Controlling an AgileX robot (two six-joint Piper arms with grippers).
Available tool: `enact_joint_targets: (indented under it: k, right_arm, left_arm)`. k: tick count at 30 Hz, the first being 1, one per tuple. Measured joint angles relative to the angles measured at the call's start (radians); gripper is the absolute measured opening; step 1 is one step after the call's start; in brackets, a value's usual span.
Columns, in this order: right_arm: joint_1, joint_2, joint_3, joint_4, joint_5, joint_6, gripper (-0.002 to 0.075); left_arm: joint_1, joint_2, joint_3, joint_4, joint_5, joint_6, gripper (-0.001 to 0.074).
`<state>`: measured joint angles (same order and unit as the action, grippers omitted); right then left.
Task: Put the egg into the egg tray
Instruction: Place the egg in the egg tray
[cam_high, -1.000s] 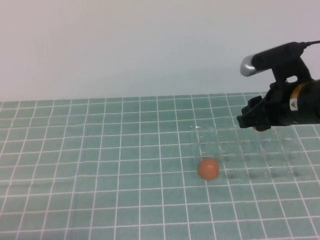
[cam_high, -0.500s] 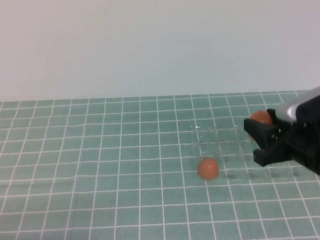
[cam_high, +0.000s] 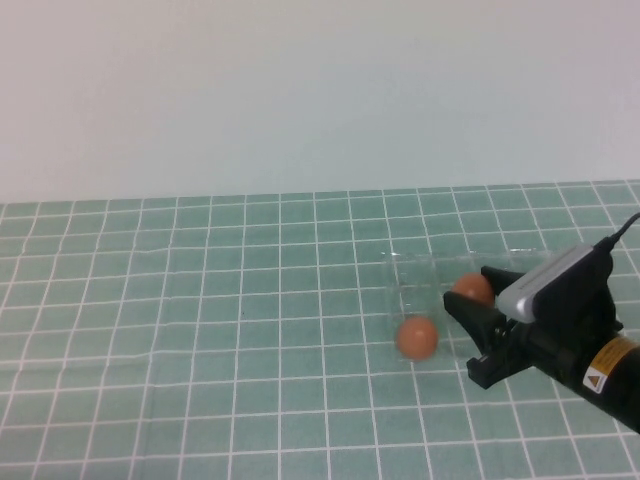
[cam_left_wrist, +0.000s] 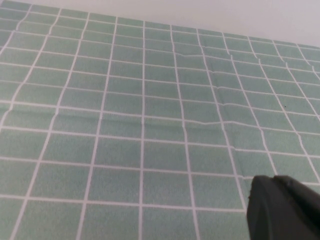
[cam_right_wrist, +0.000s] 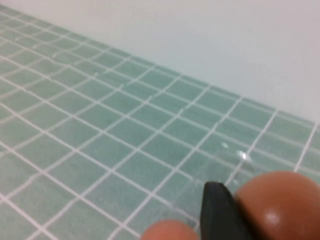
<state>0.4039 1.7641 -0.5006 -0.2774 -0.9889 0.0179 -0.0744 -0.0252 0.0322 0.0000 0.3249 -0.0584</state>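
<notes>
Orange-brown egg (cam_high: 472, 289) sits gripped in my right hand (cam_high: 478, 312) over the egg tray (cam_high: 410, 272); I cannot tell my left hand's (cam_left_wrist: 282, 210) state.

The right arm is reaching in from about four o'clock, low over the table, its wrist pointing toward ten o'clock. The right gripper (cam_high: 477, 317) is clasping the egg (cam_high: 471, 289) between its dark fingers (cam_right_wrist: 220, 207). Of the left gripper (cam_left_wrist: 282, 210), only a dark tip is showing, hanging above the mat.
</notes>
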Motion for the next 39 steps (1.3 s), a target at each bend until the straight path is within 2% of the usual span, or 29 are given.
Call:
enact_joint_targets:
  k: [14,28,39]
  right_arm:
    - [0.000,0.181,-0.002,0.043,-0.121,-0.004,0.0347]
    - [0.000,0.224,-0.002,0.045,-0.150,0.000,0.0352]
    - [0.000,0.224,-0.002,0.045,-0.150,0.006,0.0441]
  left_arm:
    - [0.000,0.000,0.000,0.000,0.000,0.000,-0.0001]
    - [0.000,0.000,0.000,0.000,0.000,0.000,-0.0001]
    - [0.000,0.000,0.000,0.000,0.000,0.000,-0.0001]
